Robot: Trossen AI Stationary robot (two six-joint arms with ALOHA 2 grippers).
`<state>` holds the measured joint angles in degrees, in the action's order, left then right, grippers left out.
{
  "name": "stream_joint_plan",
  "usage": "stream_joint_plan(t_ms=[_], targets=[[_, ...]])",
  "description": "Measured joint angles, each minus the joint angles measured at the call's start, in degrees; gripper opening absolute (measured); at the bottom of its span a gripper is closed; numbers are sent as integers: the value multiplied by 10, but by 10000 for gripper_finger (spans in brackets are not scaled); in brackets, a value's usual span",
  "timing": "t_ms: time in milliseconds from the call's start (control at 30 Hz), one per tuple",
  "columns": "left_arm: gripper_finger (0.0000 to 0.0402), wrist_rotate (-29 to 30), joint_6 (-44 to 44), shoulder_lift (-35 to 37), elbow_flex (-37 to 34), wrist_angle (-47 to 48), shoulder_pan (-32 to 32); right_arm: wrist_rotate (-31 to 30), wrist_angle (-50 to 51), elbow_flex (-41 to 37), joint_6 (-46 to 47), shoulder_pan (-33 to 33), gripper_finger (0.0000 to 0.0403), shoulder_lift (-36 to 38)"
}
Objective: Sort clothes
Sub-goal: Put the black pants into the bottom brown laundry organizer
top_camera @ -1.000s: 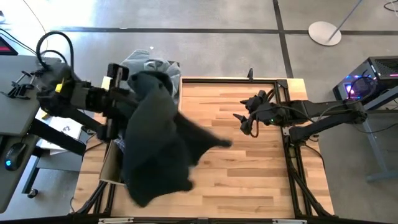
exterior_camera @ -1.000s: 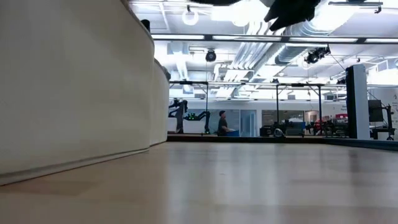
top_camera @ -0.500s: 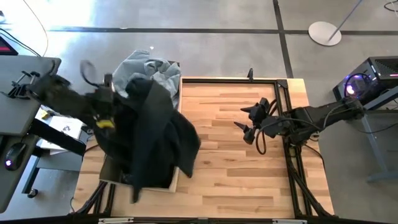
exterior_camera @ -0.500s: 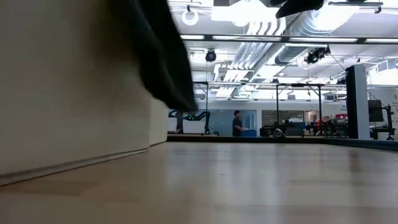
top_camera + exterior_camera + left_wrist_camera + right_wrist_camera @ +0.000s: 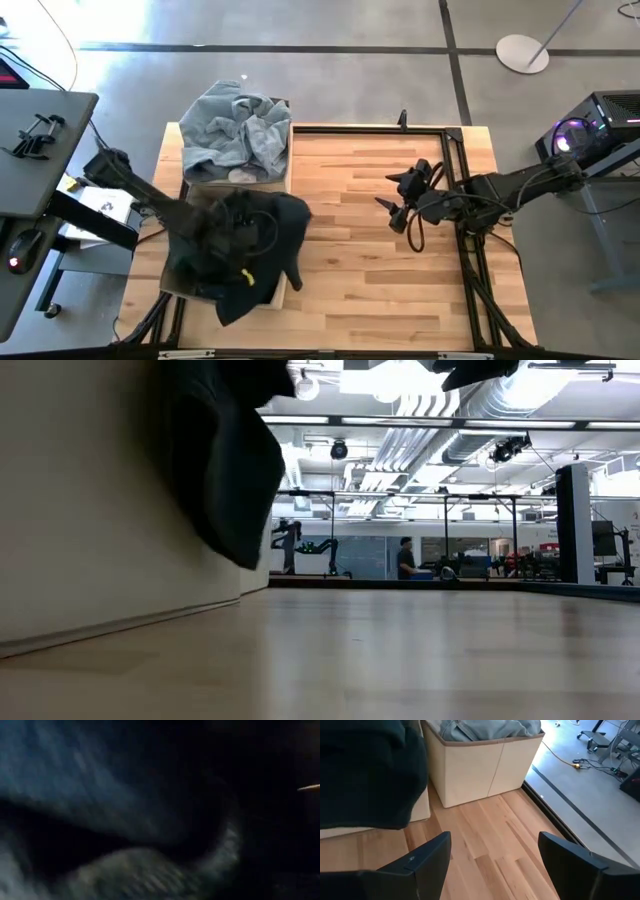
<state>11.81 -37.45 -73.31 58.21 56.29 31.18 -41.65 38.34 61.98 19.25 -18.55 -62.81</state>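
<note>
A black garment (image 5: pixel 255 250) lies heaped on the near beige bin (image 5: pixel 172 285) at the table's left. One flap (image 5: pixel 225 470) hangs over the bin's wall (image 5: pixel 100 510). My left gripper (image 5: pixel 240 255) is sunk in this garment and shut on it, its fingers hidden. Dark cloth (image 5: pixel 125 780) fills the left wrist view. The far bin (image 5: pixel 485 765) holds pale blue-grey clothes (image 5: pixel 235 130). My right gripper (image 5: pixel 400 200) hangs open above the middle of the table, touching nothing. My left gripper comes at the black garment steeply from above, over the near bin. The cloth itself covers the fingers, so the part they have cannot be told. The garment rests slack on the bin, with one flap (image 5: pixel 365 775) over the bin's right wall.
Bare wooden tabletop (image 5: pixel 380 270) stretches between the bins and my right gripper (image 5: pixel 495 865). A dark metal frame (image 5: pixel 465 200) runs along the table's right and far edges. A grey desk (image 5: pixel 40 150) stands left of the table.
My left gripper has swung steeply down and toward the table's near edge, tipping to point downward. It carried the black garment with it. The garment, held high and spread wide before, now lies crumpled on the near bin with a flap over its wall.
</note>
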Motion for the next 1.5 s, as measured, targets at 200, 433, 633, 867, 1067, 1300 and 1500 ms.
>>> stream_joint_plan(t_ms=[200, 433, 633, 867, 1067, 1300, 1500], targets=[[16, -22, -106, -17, -123, -100, 0, 0, 0, 0, -1, 0, 286, -16], [46, 38, -111, 13, -96, -100, -2, 0, 0, 0, 0, 0, 286, -21], [114, 67, -112, 50, -60, -100, -4, 0, 0, 0, 2, 0, 286, -21], [184, -1, -108, 130, -53, -95, -4, 0, 0, 0, 2, 0, 286, -21], [187, -39, -108, 223, -53, -89, 2, 0, 1, 0, 2, 0, 286, -21], [183, 29, 35, 291, -51, -222, 2, 0, 1, 0, 2, 0, 286, -21], [183, 69, 216, 286, -51, -421, 2, 0, 0, 0, 3, 0, 286, -21]])
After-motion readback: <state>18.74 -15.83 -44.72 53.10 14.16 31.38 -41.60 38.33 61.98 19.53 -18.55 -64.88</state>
